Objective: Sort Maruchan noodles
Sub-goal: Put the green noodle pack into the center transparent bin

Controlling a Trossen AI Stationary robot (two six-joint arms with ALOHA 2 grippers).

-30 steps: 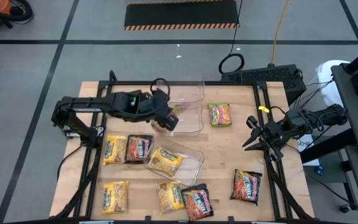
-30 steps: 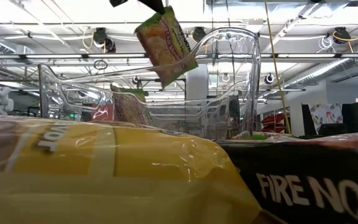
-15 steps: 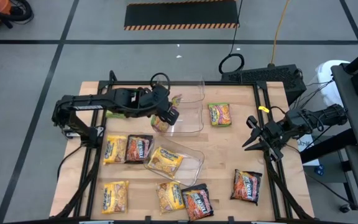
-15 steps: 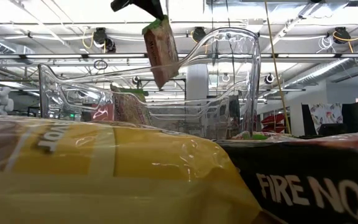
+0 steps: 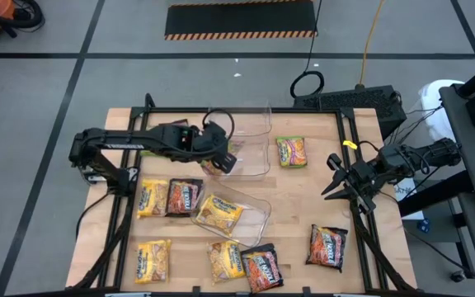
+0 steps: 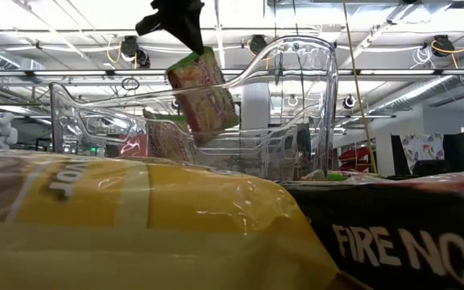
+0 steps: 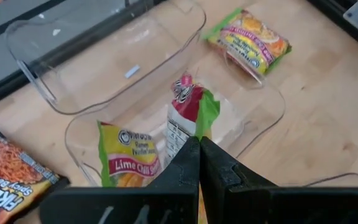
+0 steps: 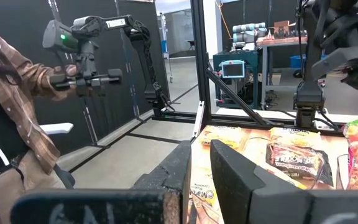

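A: where's the green packet (image 7: 188,118) vs the left gripper (image 7: 199,144)?
B: Hanging right off its tips, fingers pinched tight on it, over the clear bin (image 7: 260,121). Another lime packet (image 7: 129,158) lies just below, inside it.

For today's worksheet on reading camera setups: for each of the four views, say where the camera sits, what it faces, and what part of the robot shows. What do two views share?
High: overhead, looking down on the table; both arms show.
Low: table height, facing a clear bin; left gripper above.
Left wrist: faces the bin; own fingers shut on a green-yellow packet.
Right wrist: on the right gripper, faces the room, a person; own fingers show.
Shared: the held packet, low and left wrist.
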